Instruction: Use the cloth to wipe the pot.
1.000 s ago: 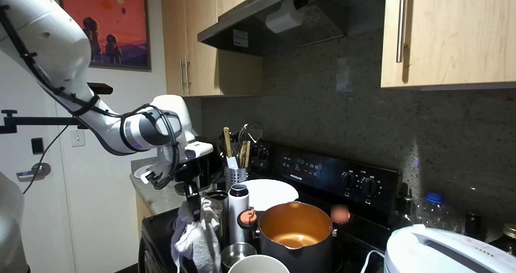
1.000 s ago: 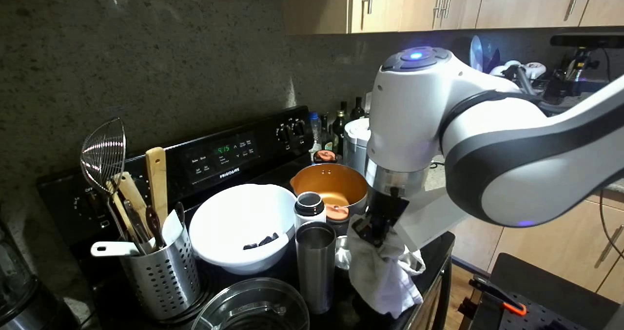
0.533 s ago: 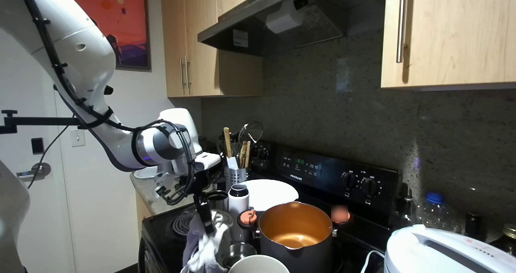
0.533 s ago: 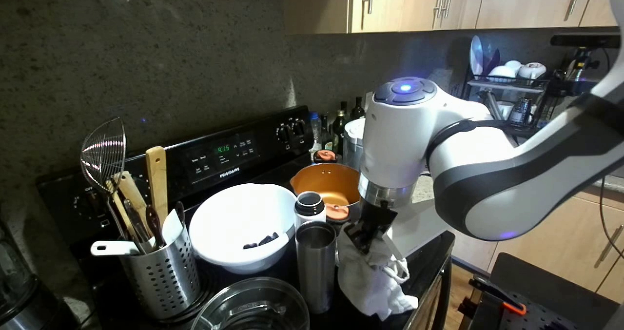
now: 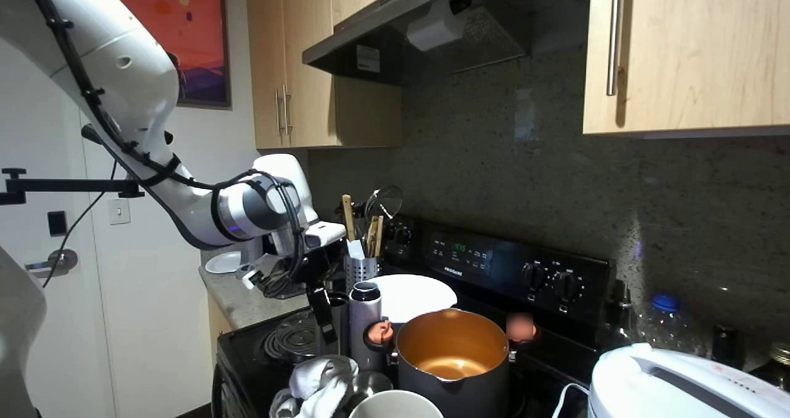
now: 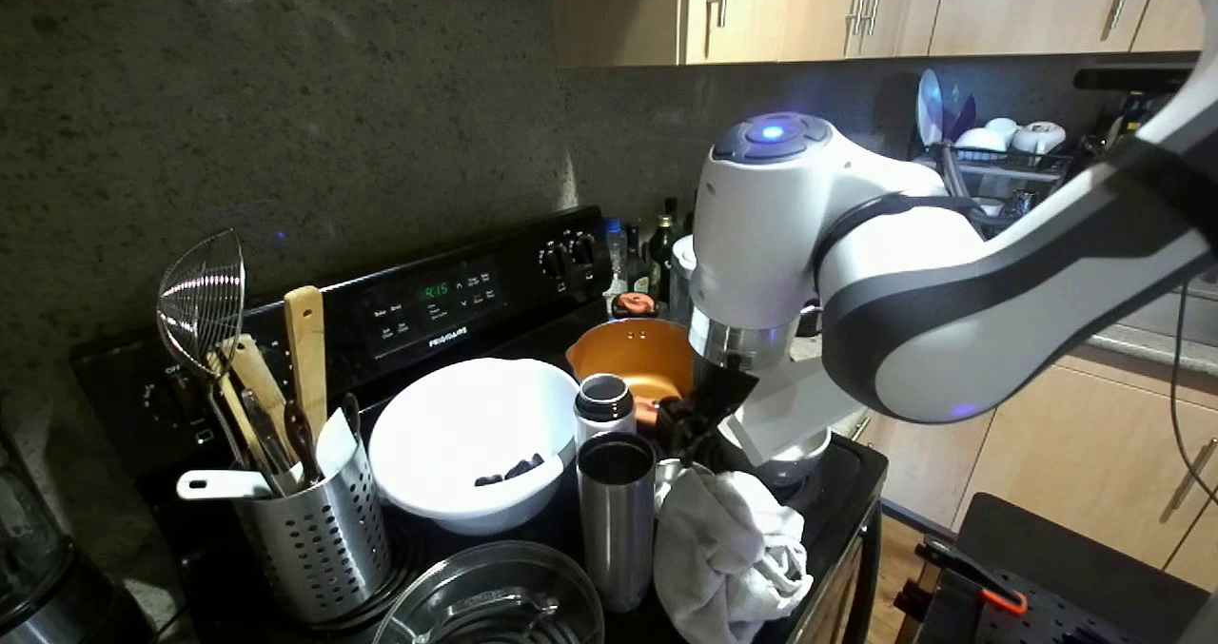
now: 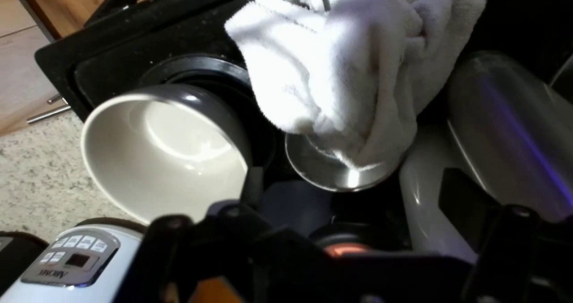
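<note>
The whitish cloth (image 7: pixel 349 61) lies crumpled on the stove's front part, one end over a small steel cup (image 7: pixel 331 177). It shows in both exterior views, as cloth (image 5: pixel 324 381) and cloth (image 6: pixel 733 549). My gripper (image 7: pixel 353 191) stands open in the wrist view, its jaws wide apart and nothing between them. In an exterior view the gripper (image 6: pixel 680 430) hangs above the cloth, apart from it, near one handle of the pot. The dark pot (image 5: pixel 453 350), orange inside, stands upright; in the wrist view my fingers hide most of it, though its handle (image 7: pixel 347 249) shows.
A white thermos (image 5: pixel 365 328) and a steel tumbler (image 6: pixel 617 520) stand close to the gripper. Around them are a cream bowl (image 7: pixel 170 146), a large white bowl (image 6: pixel 476 435), a utensil holder (image 6: pixel 319 539) and a rice cooker (image 5: pixel 685 381). A range hood (image 5: pixel 444 29) overhangs the stove.
The cloth hung from my gripper a second ago. The arm has come down toward the pot, the jaws have opened, the cloth has dropped onto the stove, and the gripper has risen slightly.
</note>
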`<state>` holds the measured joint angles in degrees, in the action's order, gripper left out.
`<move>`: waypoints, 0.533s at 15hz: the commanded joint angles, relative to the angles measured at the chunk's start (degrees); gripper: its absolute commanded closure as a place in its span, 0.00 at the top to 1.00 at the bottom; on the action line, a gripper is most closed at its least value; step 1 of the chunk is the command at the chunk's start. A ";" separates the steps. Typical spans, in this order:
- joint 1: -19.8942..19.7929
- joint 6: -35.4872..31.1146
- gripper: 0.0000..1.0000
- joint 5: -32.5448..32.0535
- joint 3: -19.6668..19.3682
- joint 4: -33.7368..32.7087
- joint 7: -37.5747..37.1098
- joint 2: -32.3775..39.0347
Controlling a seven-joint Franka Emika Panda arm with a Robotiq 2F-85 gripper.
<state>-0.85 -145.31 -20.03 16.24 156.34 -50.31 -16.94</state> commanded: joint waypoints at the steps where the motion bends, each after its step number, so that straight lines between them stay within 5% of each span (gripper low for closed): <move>1: 2.16 9.85 1.00 3.47 -1.35 -4.99 5.21 -4.44; 8: 4.76 20.51 1.00 9.22 -2.78 -13.51 14.31 -11.66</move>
<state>2.62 -128.18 -13.73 14.58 144.98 -39.90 -25.67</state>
